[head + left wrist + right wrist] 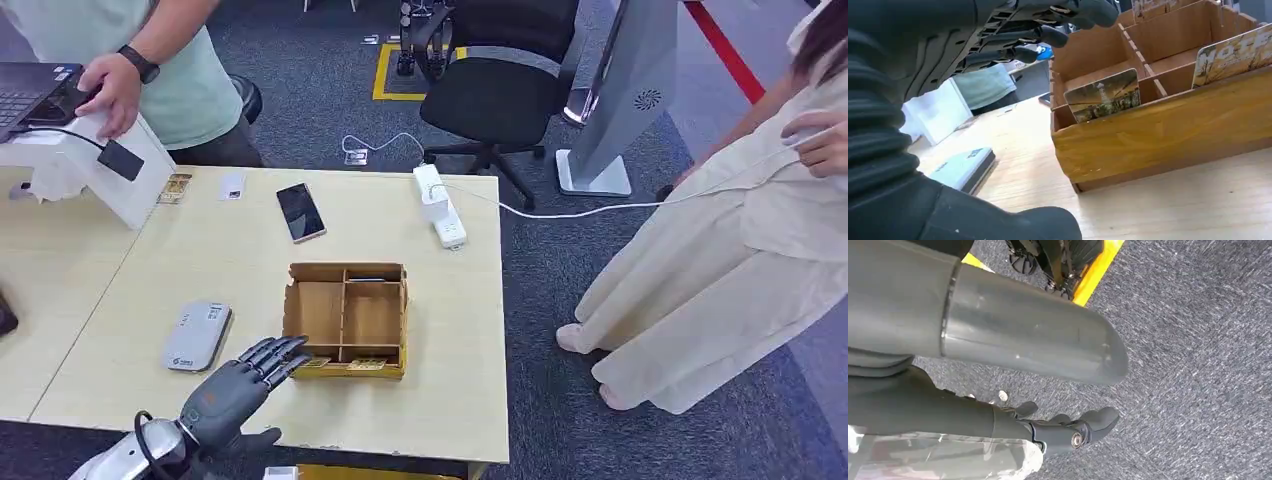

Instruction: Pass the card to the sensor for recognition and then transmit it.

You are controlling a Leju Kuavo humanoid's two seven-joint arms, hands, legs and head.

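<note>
Left robot hand (pixel 240 385) reaches for the box, fingers spread and holding nothing.
A photo-printed card (pixel 1104 95) stands tilted in the near-left slot of the brown wooden divided box (pixel 346 318) on the pale bench (pixel 150 290); right robot hand (pixel 1063 432) hangs empty, loosely curled.

Left hand (pixel 1013 35), fingers apart, hovers above card (pixel 1104 95) standing in wooden box (pixel 1168 130).

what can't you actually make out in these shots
- Left hand: head view, the bottom edge cuts off its arm.
- Cards in the wooden box: head view, too small to read; left wrist view, the box wall hides the lower part of the near card.
- Right hand: right wrist view, its fingers partly hide one another.
</note>
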